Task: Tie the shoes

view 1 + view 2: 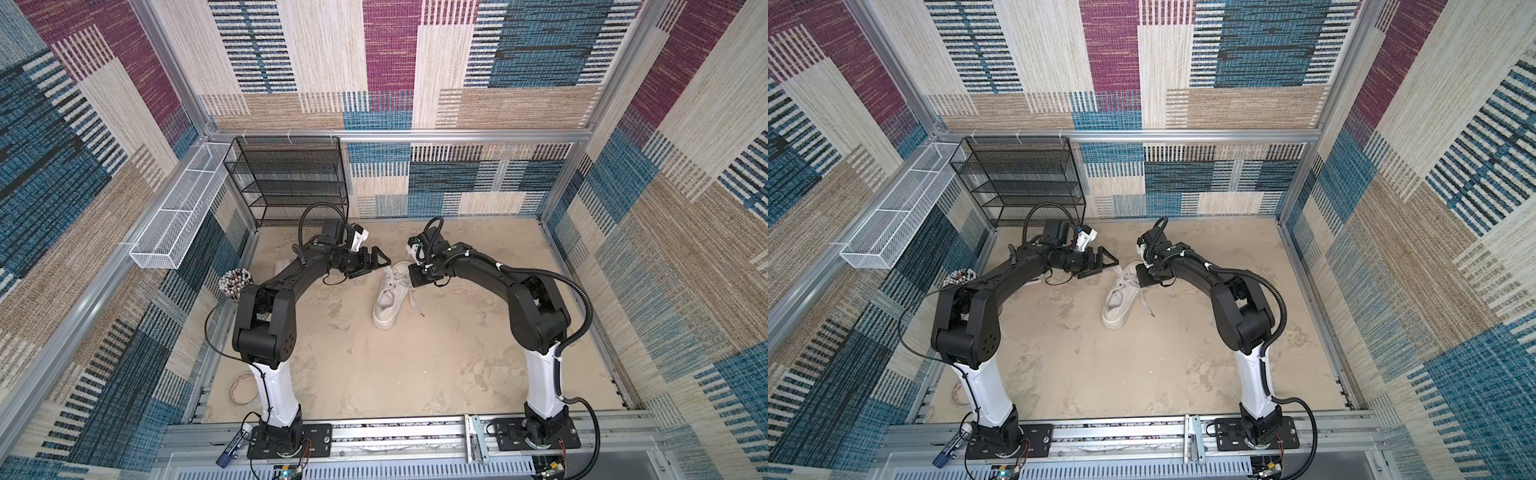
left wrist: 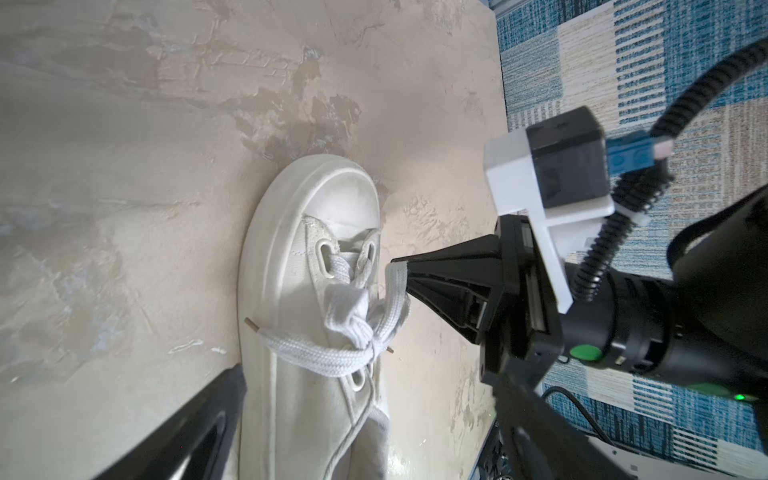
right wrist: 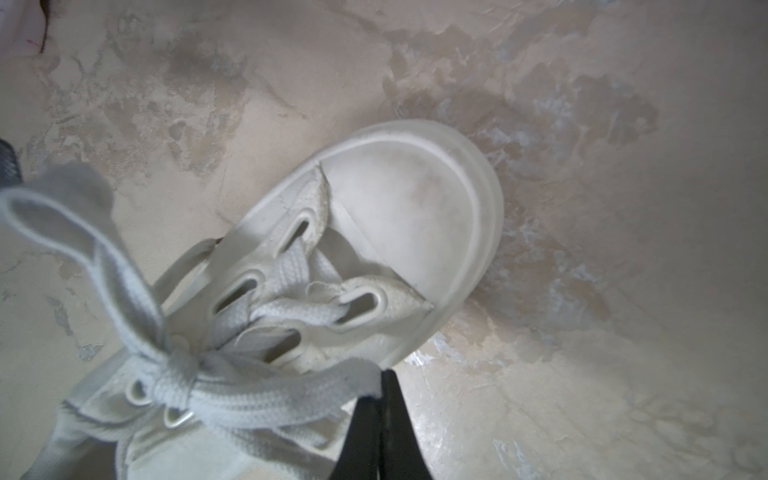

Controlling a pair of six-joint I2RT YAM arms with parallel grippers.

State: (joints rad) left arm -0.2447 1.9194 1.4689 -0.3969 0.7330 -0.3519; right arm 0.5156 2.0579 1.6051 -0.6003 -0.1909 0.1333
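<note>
In both top views the white shoe lies on the beige floor between the arms, toe toward the back wall. Its off-white laces are crossed in a knot over the tongue. My right gripper is shut on the end of one lace loop, pinched at the fingertips beside the toe. A second loop stands free. My left gripper is open, its fingers raised near the shoe's toe end. One lace end trails on the floor.
A black wire shelf rack stands at the back left and a white mesh basket hangs on the left wall. A bead bundle and a tape roll lie by the left arm. Aluminium rails edge the front.
</note>
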